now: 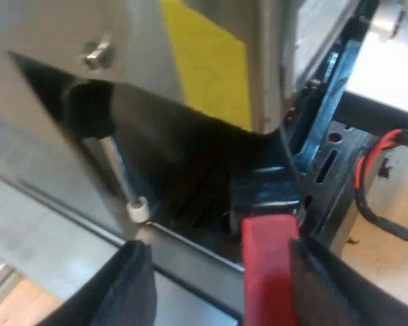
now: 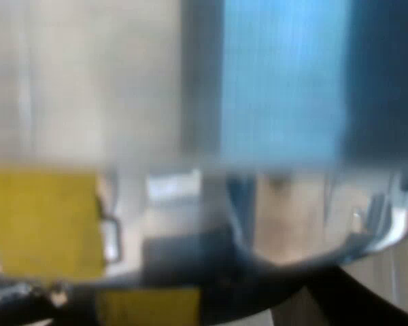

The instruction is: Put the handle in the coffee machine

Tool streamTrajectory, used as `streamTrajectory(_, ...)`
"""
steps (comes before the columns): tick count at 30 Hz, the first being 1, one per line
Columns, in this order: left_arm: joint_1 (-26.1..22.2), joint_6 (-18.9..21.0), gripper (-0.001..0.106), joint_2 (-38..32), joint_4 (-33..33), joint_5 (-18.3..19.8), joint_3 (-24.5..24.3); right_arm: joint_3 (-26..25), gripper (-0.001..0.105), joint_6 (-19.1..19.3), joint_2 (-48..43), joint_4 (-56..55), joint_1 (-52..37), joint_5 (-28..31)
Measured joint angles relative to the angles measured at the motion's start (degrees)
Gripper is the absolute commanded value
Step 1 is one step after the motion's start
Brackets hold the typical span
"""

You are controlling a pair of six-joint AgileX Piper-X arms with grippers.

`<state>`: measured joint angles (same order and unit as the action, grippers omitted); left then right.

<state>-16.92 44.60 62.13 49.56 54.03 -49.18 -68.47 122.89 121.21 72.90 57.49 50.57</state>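
The holder's red handle end (image 1: 268, 272) stands between my left gripper's (image 1: 219, 250) two black fingers. It lies against one finger (image 1: 326, 285), while a wide gap separates it from the other finger (image 1: 132, 285), so the gripper is open. The dark handle (image 1: 262, 193) runs from the red end up under the espresso machine's front (image 1: 211, 122). Its metal head is hidden in the shadow there. The right wrist view sits very close to the machine and is blurred, with a dark curved shape (image 2: 211, 272) that I cannot identify.
A thin steam wand (image 1: 115, 163) with a white tip (image 1: 137, 209) hangs beside the handle. A yellow sticker (image 1: 207, 61) marks the machine's panel, also the sticker (image 2: 44, 221). A metal ledge (image 1: 183, 248) runs below. A black slotted frame (image 1: 326, 156) stands close by.
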Motion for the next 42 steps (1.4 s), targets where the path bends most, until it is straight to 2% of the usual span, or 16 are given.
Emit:
streamTrajectory(3, -0.5, 0.0, 0.045, -0.9, 1.1, 0.0, -2.2, 0.0, 0.039, 0.0, -0.1, -0.2, 0.0, 0.0)
streamTrajectory(5, -0.5, 0.0, 0.031, -0.9, 3.4, -1.0, -4.6, 0.0, 0.039, 0.0, -0.1, -0.3, 0.0, 0.0)
streamTrajectory(7, -0.5, 0.4, 0.003, -0.9, 6.5, -3.4, -7.5, 0.0, 0.039, 0.0, -0.1, -0.3, 0.0, 0.0)
streamTrajectory(8, -0.5, 1.0, 0.0, -0.9, 7.1, -4.2, -8.3, 0.0, 0.039, 0.0, -0.1, -0.3, 0.0, 0.0)
streamTrajectory(12, -0.5, 5.5, 0.001, -0.5, 8.2, -9.9, -12.1, 0.0, 0.039, 0.0, -0.1, -0.3, 0.0, 0.0)
streamTrajectory(15, -0.3, 6.2, 0.001, 1.7, 9.8, -11.1, -14.8, 0.0, 0.039, 0.0, -0.1, -0.3, 0.0, 0.0)
streamTrajectory(20, 1.3, 6.3, 0.001, 8.7, 13.6, -15.6, -19.2, 0.0, 0.039, 0.0, -0.1, -0.3, 0.0, 0.0)
streamTrajectory(22, 2.4, 4.7, 0.001, 12.3, 15.3, -18.4, -21.0, 0.0, 0.039, 0.0, -0.1, -0.3, 0.0, 0.0)
streamTrajectory(27, 4.9, 2.5, 0.001, 16.4, 16.5, -23.6, -21.2, 0.0, 0.039, 0.0, -0.1, -0.3, 0.0, 0.1)
streamTrajectory(32, 5.9, 1.6, 0.001, 18.2, 17.0, -24.2, -21.2, 0.0, 0.039, 0.0, -0.1, -0.3, 0.0, 0.1)
streamTrajectory(37, 5.9, -4.7, 0.001, 19.4, 22.8, -24.5, -21.2, 0.0, 0.039, 0.0, -0.1, -0.3, 0.0, 0.1)
streamTrajectory(42, 6.0, -6.8, 0.001, 19.4, 25.3, -22.4, -21.3, 0.0, 0.039, 0.0, 0.5, 0.2, 0.0, 0.1)
